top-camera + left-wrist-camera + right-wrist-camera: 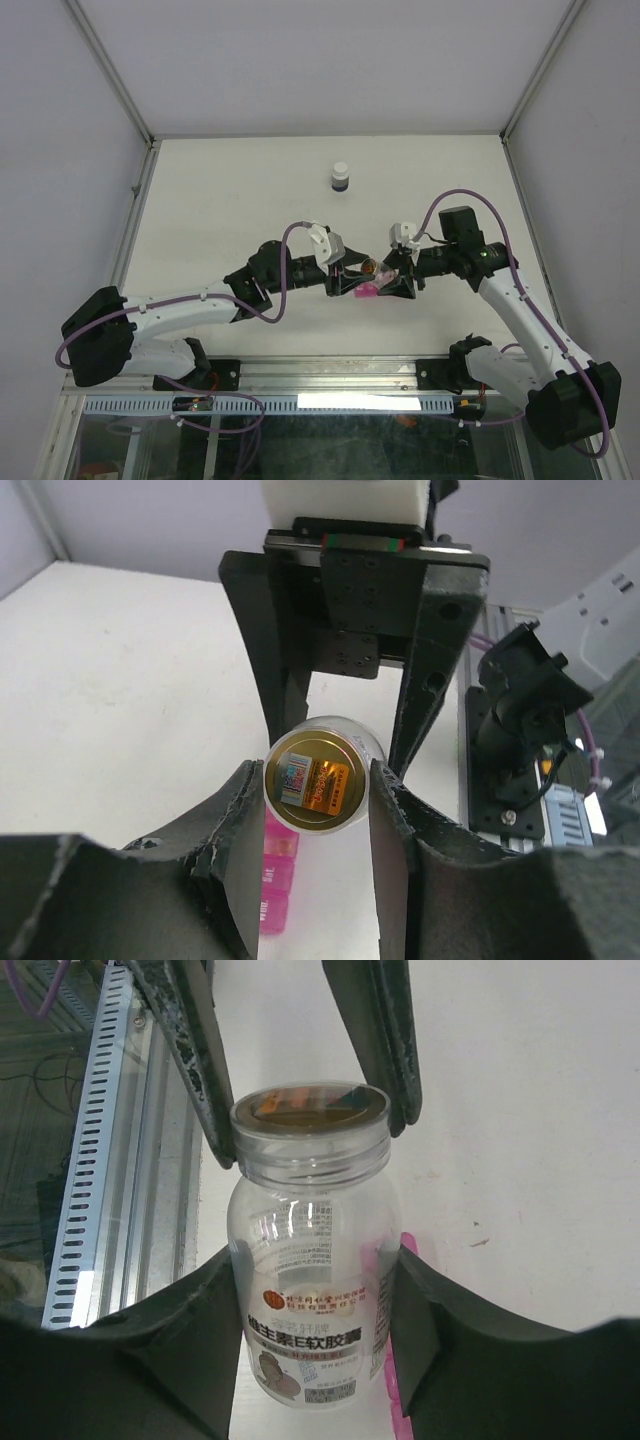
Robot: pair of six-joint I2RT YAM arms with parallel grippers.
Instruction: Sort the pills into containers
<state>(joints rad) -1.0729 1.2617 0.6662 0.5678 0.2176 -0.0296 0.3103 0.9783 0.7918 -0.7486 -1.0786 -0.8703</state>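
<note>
Clear plastic bottle (372, 267) with a gold cap, seen from above, is held off the white table (230, 200) between two arms that reach in from opposite sides, elbows bent. The left gripper (340, 280) meets it from the left and the right gripper (398, 280) from the right. The pink pill organizer (366, 291) lies just below the bottle. A dark bottle with a white cap (341, 178) stands well beyond it.

Left wrist view: this gripper's two black fingers are clamped on either side of the gold cap (312, 783). The organizer (275, 875) lies beneath the bottle.

Right wrist view: this gripper's fingers squeeze the bottle's labelled body (310, 1300). A pink edge of the organizer (404, 1250) shows just right of the bottle.
</note>
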